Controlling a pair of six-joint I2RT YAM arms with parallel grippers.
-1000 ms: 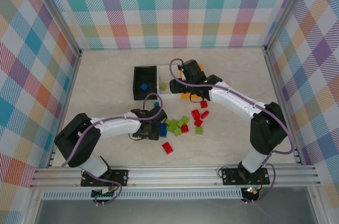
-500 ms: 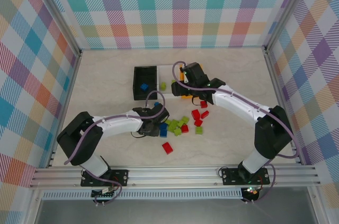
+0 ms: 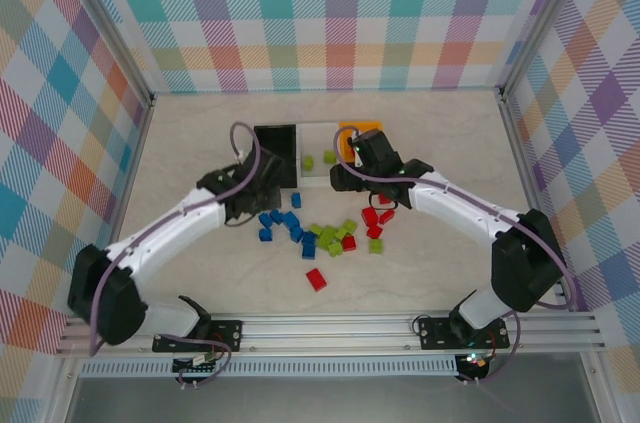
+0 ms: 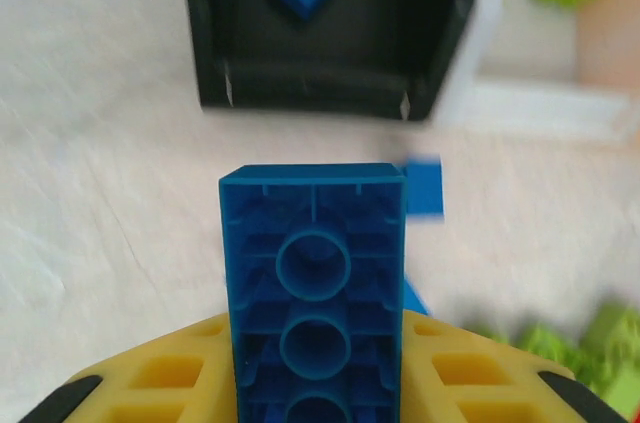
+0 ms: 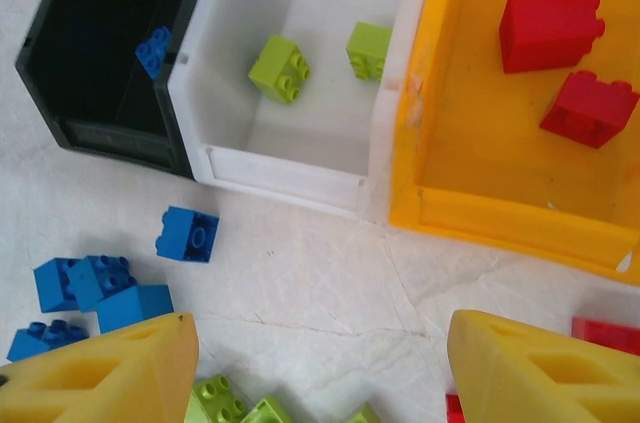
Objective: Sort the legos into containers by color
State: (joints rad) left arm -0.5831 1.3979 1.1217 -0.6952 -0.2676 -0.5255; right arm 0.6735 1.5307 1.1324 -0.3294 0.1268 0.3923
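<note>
- Blue lego [image 4: 315, 283] pinched in my left gripper [image 3: 258, 185], up off the loose pile [image 3: 330, 235] since a second ago, just short of the black bin [image 4: 320, 98].
- My right gripper [image 5: 320, 358], jaws spread, pulled back from the orange bin [image 5: 500, 213].

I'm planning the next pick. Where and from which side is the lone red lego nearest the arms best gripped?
Grip the red lego across its narrow width, on its two long flat sides, coming straight down from above. It lies flat at a diagonal, so turn the wrist to match. With nothing close beside it, both sides look free.
</note>
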